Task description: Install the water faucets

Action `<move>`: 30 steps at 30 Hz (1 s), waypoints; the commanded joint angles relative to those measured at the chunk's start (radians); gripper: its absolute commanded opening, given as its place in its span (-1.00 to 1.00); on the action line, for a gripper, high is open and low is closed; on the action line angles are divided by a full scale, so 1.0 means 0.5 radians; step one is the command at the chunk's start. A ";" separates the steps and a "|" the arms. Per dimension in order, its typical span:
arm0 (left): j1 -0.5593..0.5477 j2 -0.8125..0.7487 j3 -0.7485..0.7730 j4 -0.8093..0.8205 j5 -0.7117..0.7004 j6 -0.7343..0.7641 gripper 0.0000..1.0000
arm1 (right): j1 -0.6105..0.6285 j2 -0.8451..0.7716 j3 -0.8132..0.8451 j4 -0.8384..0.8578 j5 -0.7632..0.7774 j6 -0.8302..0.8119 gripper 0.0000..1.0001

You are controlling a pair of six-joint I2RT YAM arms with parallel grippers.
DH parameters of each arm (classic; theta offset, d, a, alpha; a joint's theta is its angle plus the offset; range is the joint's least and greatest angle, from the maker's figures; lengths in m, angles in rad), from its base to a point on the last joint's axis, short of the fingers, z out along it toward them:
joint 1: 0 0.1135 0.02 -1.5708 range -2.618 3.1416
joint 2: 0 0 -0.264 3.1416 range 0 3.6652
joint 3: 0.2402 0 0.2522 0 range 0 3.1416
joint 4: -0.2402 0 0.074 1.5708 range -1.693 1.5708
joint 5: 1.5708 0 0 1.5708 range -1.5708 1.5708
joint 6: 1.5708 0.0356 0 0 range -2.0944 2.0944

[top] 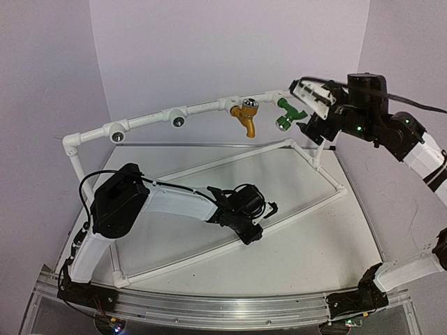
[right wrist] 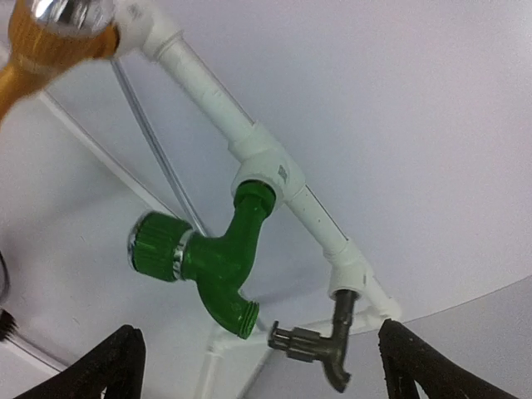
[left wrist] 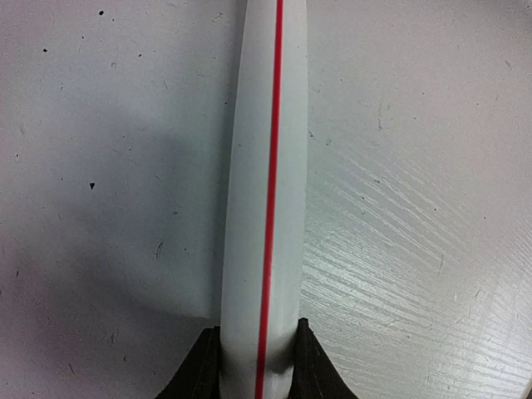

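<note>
3 faucets, all on the far top rail of the white pipe frame [top: 202, 106]: yellow faucet [top: 246, 116], green faucet [top: 286, 115], and dark grey faucet [right wrist: 320, 345] at the right end. Glossy plastic, curved spouts, silver caps on the first 2. 2 round silver-centred sockets [top: 119, 134] sit left of them. The grey one shows only in the right wrist view; overhead it is probably hidden behind the right claw [right wrist: 259, 337], which gapes wide, holding nothing. The left claw [left wrist: 258, 366] clamps a red-striped pipe [left wrist: 266, 166] over the scuffed table [left wrist: 416, 208].

Left arm lies low, stretched forward, its gripper [top: 253, 234] clamped on a white pipe [left wrist: 262, 166]. Right arm reaches high; its gripper [right wrist: 259, 362] gapes wide, seemingly holding nothing.
</note>
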 commanded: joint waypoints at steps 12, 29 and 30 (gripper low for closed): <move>-0.030 0.243 -0.050 -0.270 0.060 -0.089 -1.00 | 0.196 0.335 -0.324 1.163 0.888 -2.017 0.65; -0.029 0.223 -0.062 -0.275 0.064 -0.087 -1.00 | 0.196 0.301 -0.522 1.022 0.614 -0.155 -1.00; -0.029 0.224 -0.060 -0.277 0.063 -0.087 -1.00 | 0.194 0.299 -0.518 1.018 0.584 -0.009 -1.00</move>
